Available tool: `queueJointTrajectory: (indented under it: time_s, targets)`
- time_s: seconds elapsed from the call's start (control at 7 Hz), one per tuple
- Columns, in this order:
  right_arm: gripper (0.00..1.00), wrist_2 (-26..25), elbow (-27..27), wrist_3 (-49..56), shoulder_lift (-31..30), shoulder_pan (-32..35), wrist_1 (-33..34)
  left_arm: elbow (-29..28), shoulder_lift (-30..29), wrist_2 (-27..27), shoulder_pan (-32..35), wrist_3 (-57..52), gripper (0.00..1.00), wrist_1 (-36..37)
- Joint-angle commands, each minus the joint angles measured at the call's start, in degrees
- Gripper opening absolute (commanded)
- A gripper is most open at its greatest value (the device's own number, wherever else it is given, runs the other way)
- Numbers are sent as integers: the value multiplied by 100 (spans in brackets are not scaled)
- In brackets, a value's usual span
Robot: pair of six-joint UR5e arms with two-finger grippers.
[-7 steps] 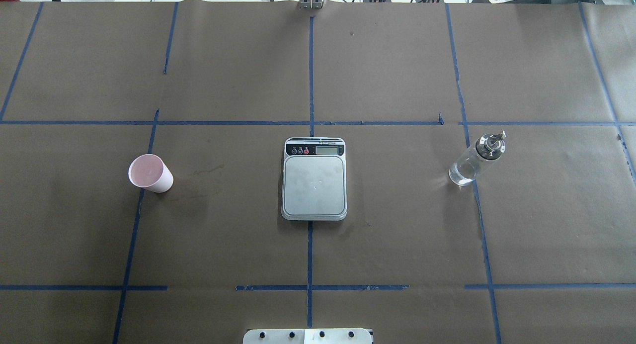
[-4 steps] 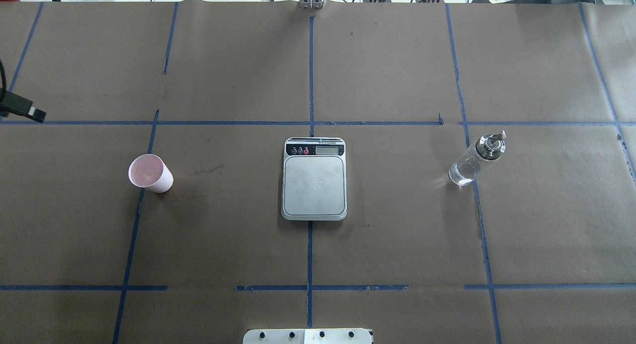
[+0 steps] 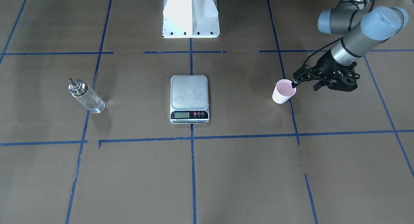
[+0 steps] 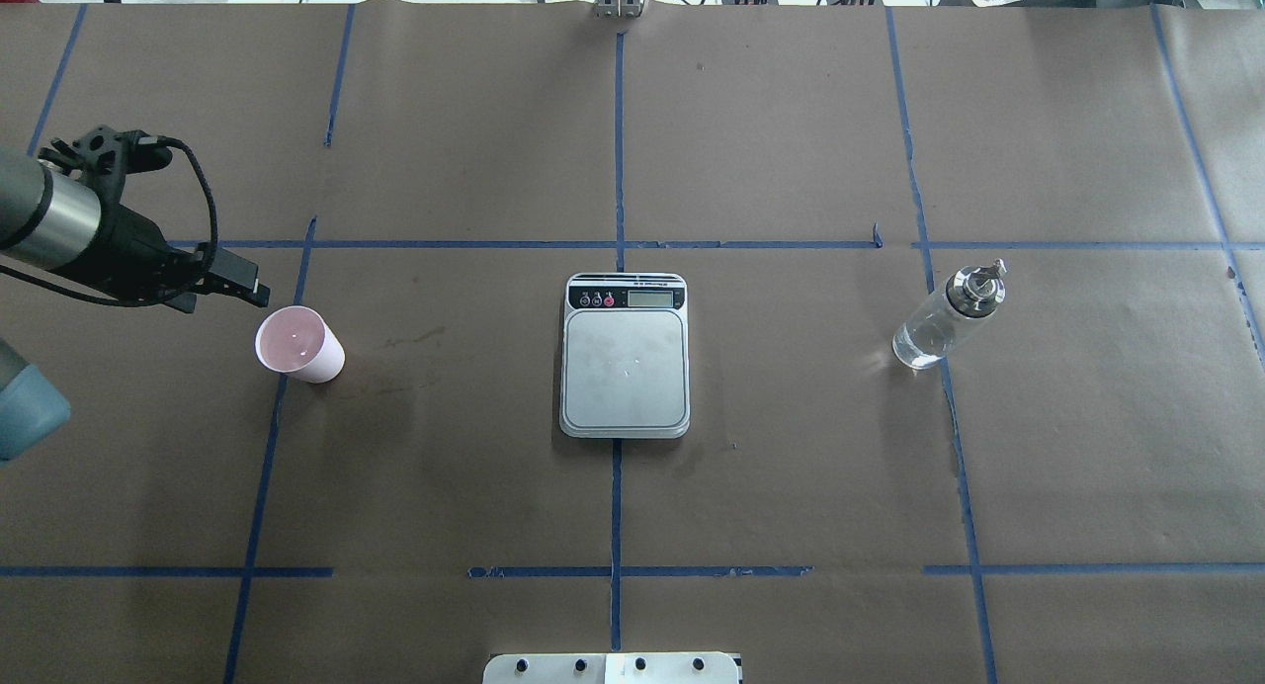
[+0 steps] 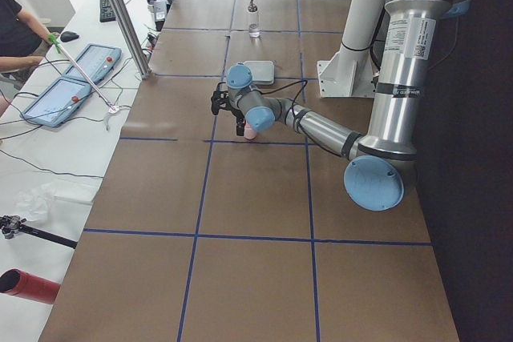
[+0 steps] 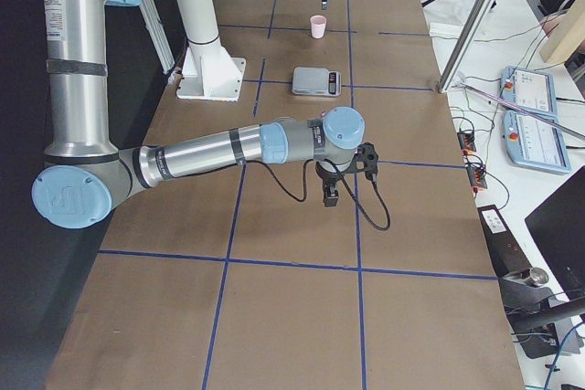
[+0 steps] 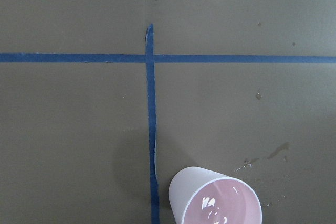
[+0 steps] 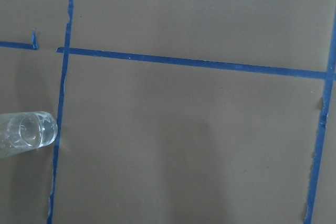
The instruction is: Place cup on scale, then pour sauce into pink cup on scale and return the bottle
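The cup, white outside and pink inside, stands upright on the table's left part, clear of the scale at the centre. The bottle stands at the right. My left gripper hovers just left of and above the cup, open and empty; it also shows in the front view beside the cup. The left wrist view shows the cup at its bottom edge. My right gripper shows only in the exterior right view, empty, and I cannot tell whether it is open or closed. The right wrist view shows the bottle at its left edge.
The table is covered in brown paper with blue tape lines. The robot's white base stands at the near middle edge. A side bench with tablets and a metal post lies beyond the far edge.
My left arm has come in from the left edge and moved right, up to the cup. The cup, the scale and the bottle have not moved.
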State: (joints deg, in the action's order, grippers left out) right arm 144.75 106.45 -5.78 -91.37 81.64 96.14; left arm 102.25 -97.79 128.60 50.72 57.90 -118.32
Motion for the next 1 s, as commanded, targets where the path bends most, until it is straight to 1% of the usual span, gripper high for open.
queueJointTrajectory:
  time_s: [0.0, 0.29, 0.43, 0.71, 0.86]
  targets:
    - [100, 1, 16, -205, -21, -131, -131, -239, -83, -116, -193, 64, 99, -16]
    - [100, 1, 16, -205, -21, -192, -131, -276, -83, -81, -308, 73, 94, -16]
    - [100, 9, 16, -213, -12, -193, -131, -293, -74, -64, -317, 81, 79, -7]
    - [100, 18, 16, -213, -12, -193, -131, -284, -56, -46, -326, 90, 4, 19]
    - [100, 18, 16, -213, -3, -193, -131, -276, -13, -46, -317, 134, 0, 54]
